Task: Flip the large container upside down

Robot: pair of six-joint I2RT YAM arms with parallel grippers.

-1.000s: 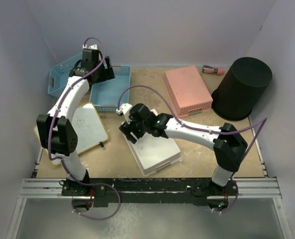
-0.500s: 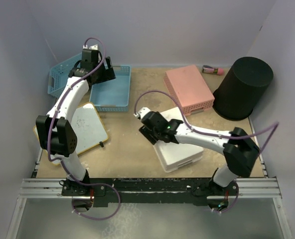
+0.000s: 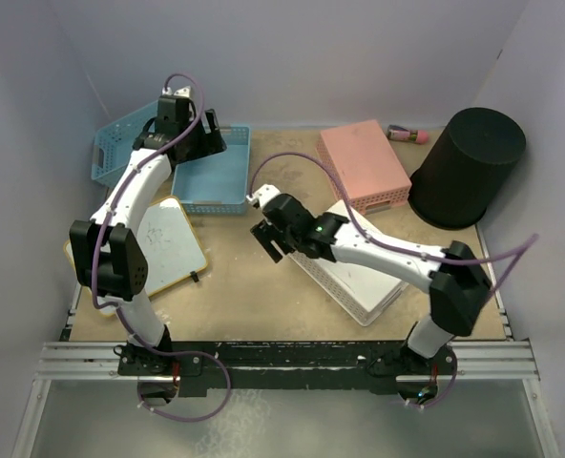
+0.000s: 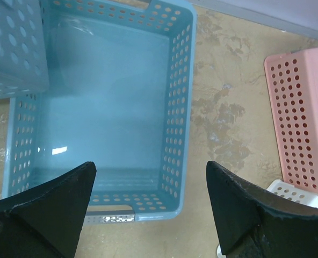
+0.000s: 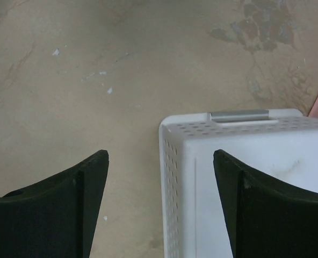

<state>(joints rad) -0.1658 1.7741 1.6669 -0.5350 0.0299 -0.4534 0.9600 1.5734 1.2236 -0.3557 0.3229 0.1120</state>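
Observation:
A large white perforated basket (image 3: pixel 359 262) lies bottom-up on the table right of centre. In the right wrist view (image 5: pixel 255 177) its flat bottom faces up, with a handle slot at the far edge. My right gripper (image 3: pixel 268 239) is open and empty at the basket's left corner. In its wrist view the gripper (image 5: pixel 160 166) has that corner between its spread fingers (image 5: pixel 67 204); I cannot tell if they touch it. My left gripper (image 3: pixel 206 143) is open and empty above a blue basket (image 3: pixel 211 176). The left wrist view shows the gripper (image 4: pixel 148 185) and the blue basket (image 4: pixel 105 107).
A second blue basket (image 3: pixel 120 143) stands at the back left. An upturned pink basket (image 3: pixel 362 170) and a black bin (image 3: pixel 464 167) are at the back right, with a small pink item (image 3: pixel 408 135) behind them. A whiteboard (image 3: pixel 163 243) lies at the left.
The white basket has shifted right and turned to lie diagonally. My right gripper has moved right to the basket's corner. The left arm has not moved.

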